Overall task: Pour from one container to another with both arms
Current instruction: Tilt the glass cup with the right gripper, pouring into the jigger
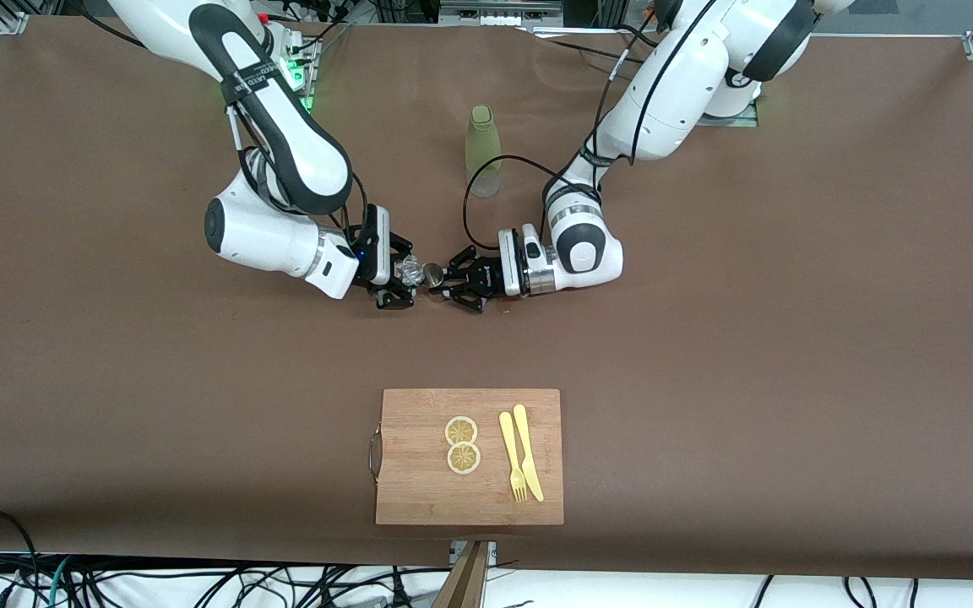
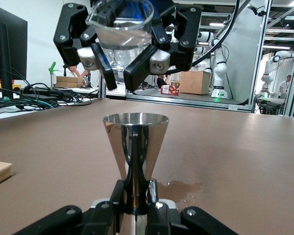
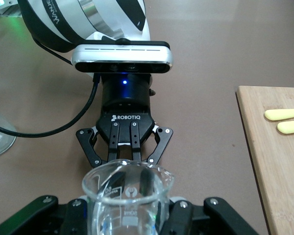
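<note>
Two white jointed arms meet mid-table: my right gripper [image 1: 402, 279] pinches one clear glass beaker [image 2: 121, 24], left gripper [image 1: 446, 283] clamps one steel cone-shaped jigger [image 2: 135, 147].

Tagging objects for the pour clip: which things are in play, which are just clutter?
In play:
- glass beaker, held in right gripper
- metal jigger, held in left gripper

Clutter:
- green bottle
- cutting board with lemon slices, fork, knife
- wet patch
</note>
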Available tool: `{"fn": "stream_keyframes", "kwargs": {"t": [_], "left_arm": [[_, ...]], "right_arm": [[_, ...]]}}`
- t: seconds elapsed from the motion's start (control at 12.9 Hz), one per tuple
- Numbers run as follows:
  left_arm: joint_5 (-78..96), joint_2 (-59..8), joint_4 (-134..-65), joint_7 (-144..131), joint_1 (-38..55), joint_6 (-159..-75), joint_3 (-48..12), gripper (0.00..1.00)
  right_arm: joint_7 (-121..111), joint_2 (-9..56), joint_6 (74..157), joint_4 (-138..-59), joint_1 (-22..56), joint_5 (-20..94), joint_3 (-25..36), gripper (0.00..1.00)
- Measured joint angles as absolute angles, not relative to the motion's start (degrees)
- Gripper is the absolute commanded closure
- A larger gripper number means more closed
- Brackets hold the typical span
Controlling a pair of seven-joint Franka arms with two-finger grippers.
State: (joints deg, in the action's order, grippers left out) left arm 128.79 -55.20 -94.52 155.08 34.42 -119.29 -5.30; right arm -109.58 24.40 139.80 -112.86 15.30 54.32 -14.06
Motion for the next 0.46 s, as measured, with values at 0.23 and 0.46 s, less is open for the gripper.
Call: {"fn": "stream_keyframes", "kwargs": {"t": [0.23,0.46], "left_arm": [[128.79,-55.2,-94.5,155.08,34.42,-119.3,-5.09,1.0],[128.79,-55.2,-94.48,155.08,34.42,-119.3,-4.94,1.0]], "right_arm": [[-109.54,24.31,140.68,-112.86,16.24,51.65,-14.27,0.81],[-109.25,23.96,141.38,-112.86,16.64,47.47,-14.48,0.81]]}}
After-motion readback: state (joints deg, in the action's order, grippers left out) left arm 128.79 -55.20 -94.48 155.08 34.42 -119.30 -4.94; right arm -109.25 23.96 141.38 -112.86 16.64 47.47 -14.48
